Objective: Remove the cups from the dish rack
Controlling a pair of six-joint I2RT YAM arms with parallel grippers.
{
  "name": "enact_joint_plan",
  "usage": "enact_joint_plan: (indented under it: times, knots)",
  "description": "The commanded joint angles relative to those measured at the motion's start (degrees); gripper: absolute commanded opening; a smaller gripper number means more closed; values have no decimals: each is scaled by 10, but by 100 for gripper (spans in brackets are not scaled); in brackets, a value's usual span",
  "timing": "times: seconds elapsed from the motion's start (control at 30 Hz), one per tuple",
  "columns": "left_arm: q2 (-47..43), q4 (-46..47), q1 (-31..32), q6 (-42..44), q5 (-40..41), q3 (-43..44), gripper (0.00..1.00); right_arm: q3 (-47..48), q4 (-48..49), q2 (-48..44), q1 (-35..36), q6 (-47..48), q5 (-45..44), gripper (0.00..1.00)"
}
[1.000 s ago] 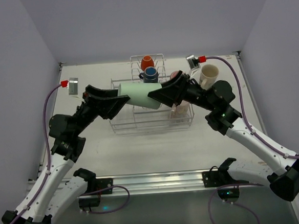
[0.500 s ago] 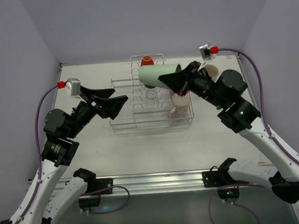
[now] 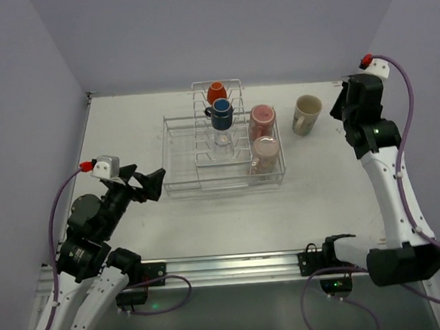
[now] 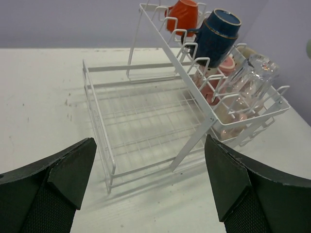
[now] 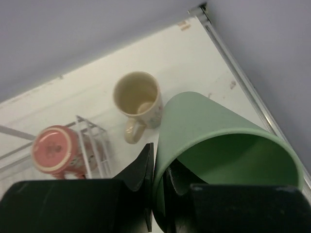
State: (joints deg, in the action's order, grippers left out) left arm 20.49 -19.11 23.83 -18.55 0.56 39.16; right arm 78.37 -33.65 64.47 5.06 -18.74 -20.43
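The white wire dish rack (image 3: 182, 189) sits mid-table. On its upright tines are an orange mug (image 3: 216, 91), a dark-blue mug (image 3: 221, 116) and a clear glass (image 3: 222, 140). Two pink tumblers (image 3: 262, 119) (image 3: 264, 153) lie in its right side. A cream mug (image 3: 306, 113) stands on the table right of the rack. My left gripper (image 4: 150, 179) is open and empty, just in front of the rack's near-left corner (image 4: 109, 177). My right gripper (image 5: 159, 179) is shut on the rim of the mint-green tumbler (image 5: 214, 141), held above the table's far right; my right arm (image 3: 368, 124) hides this tumbler from above.
The table's right edge rail (image 5: 243, 92) and back corner (image 5: 201, 9) run close beside the held tumbler, with walls behind them. The cream mug (image 5: 138, 99) and a pink tumbler (image 5: 53, 149) lie below and to its left.
My left gripper let go of the mint-green tumbler and drew back to the rack's near-left. My right gripper closed on it and carried it from over the rack to the far right.
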Motion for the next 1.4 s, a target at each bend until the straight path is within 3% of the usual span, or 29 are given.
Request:
enact_joint_plan:
  times: [0.0, 0.33, 0.57, 0.8, 0.87, 1.17, 1.27, 1.3, 1.37]
  knots:
    - [-16, -15, 14, 29, 31, -2, 100, -5, -13, 86, -38, 22, 13, 0]
    - [-46, -21, 46, 30, 37, -8, 100, 18, 7, 288, -75, 40, 56, 0]
    - [-40, -22, 59, 31, 39, -7, 100, 10, 10, 341, -80, 42, 66, 1]
    - [-41, -24, 60, 30, 41, -6, 100, 6, 12, 364, -82, 45, 72, 9]
    - [-42, -25, 60, 31, 43, -6, 100, 7, 11, 370, -83, 45, 74, 18]
    - [-42, -26, 60, 30, 44, -6, 100, 11, -2, 347, -83, 39, 63, 31]
    - [-38, -26, 60, 30, 43, -6, 100, 9, -4, 302, -82, 32, 67, 47]
    - [-38, -25, 60, 29, 43, -6, 100, 6, 0, 288, -82, 29, 71, 62]
    - [-35, -25, 60, 30, 42, -6, 100, -8, 2, 244, -76, 20, 71, 71]
